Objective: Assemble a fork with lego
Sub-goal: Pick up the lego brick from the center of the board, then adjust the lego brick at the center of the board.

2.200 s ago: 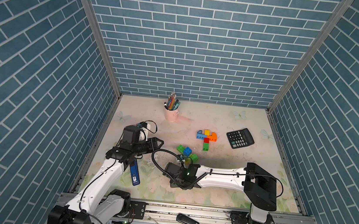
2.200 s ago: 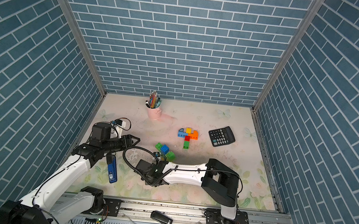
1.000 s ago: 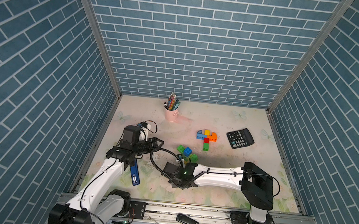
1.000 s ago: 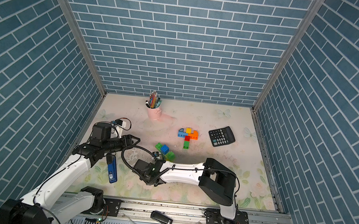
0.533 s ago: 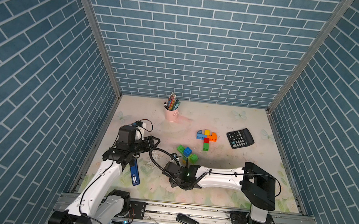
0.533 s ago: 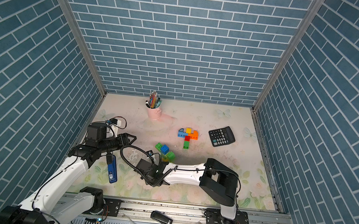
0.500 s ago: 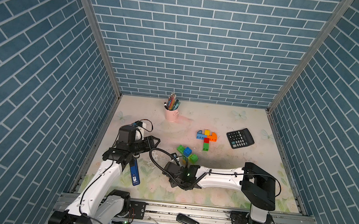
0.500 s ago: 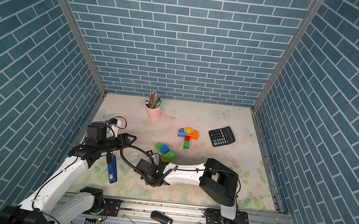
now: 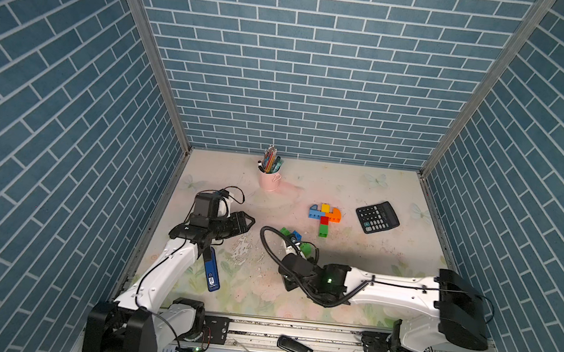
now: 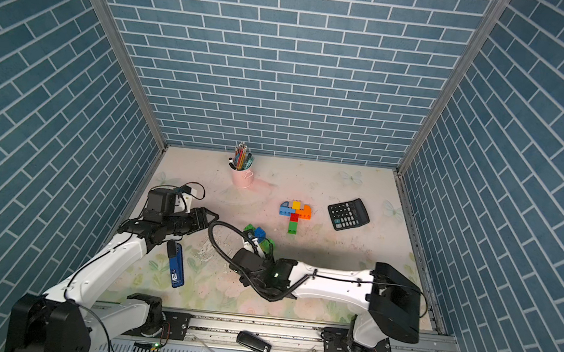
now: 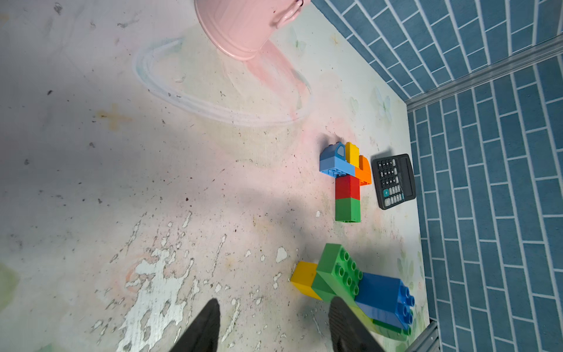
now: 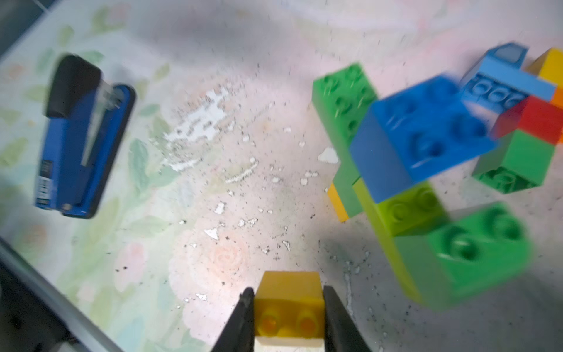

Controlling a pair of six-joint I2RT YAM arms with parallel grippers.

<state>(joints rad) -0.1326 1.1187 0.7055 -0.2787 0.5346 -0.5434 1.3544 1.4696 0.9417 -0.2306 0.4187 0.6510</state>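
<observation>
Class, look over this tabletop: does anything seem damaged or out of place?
The floral table covering is worn through near the blue stapler, white flakes scattered; a smeared pink stain trails from the pink metal bucket.

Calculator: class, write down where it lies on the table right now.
In both top views the calculator lies flat on the table, toward the back on the robot's right side, just right of the joined lego and apart from it.
</observation>
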